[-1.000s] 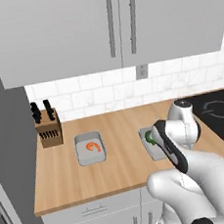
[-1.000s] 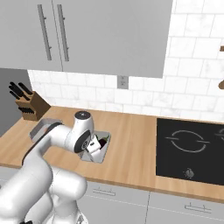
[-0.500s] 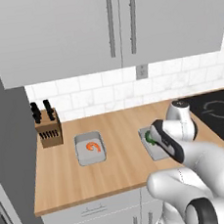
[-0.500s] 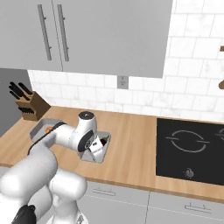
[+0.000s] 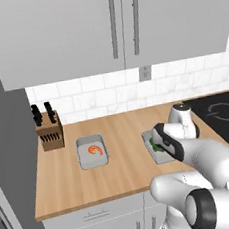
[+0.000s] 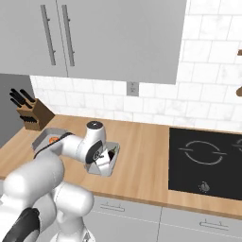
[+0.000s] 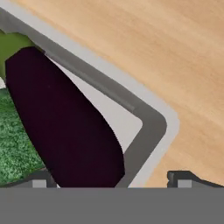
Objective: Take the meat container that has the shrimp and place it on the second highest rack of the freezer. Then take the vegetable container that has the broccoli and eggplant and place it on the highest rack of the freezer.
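- The gripper is lowered over a corner of the vegetable container; one fingertip is seen inside the rim and one outside it, parted but not clamped.
- The eggplant lies just ahead of the tips, with the broccoli beside it.
- The meat container with the shrimp is set well apart on the counter.
- A knife block stands beyond.

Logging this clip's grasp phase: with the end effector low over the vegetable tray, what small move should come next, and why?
Probably close on the tray's rim. In the hand view the end effector straddles the corner wall of the vegetable container, one fingertip inside by the eggplant and broccoli, the other over the counter.
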Robot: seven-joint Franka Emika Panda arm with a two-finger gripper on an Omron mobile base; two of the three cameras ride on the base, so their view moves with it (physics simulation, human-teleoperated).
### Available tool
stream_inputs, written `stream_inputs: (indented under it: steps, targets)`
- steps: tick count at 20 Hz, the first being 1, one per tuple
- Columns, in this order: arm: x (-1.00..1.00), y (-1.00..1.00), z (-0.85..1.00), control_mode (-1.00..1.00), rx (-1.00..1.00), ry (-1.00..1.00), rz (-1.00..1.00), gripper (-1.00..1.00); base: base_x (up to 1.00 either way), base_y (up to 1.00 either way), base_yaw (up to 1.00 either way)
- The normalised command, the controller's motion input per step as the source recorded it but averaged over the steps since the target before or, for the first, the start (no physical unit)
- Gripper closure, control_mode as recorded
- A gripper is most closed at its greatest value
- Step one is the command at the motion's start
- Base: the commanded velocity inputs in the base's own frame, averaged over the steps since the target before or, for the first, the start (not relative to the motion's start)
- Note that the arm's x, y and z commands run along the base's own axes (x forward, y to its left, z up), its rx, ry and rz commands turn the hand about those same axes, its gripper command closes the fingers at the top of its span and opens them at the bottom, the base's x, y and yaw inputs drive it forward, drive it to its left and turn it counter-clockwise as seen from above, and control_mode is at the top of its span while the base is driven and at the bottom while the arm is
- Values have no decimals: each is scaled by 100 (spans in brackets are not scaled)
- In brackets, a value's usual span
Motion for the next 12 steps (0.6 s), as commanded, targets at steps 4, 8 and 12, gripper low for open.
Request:
stream_inputs:
  steps: [4, 8, 12]
  targets:
    - [0, 0, -29, -100, 0, 0, -15, -100, 0, 0, 0]
    - [0, 0, -36, -100, 0, 0, -10, -100, 0, 0, 0]
    - [7, 10, -28, -100, 0, 0, -7, 100, 0, 0, 0]
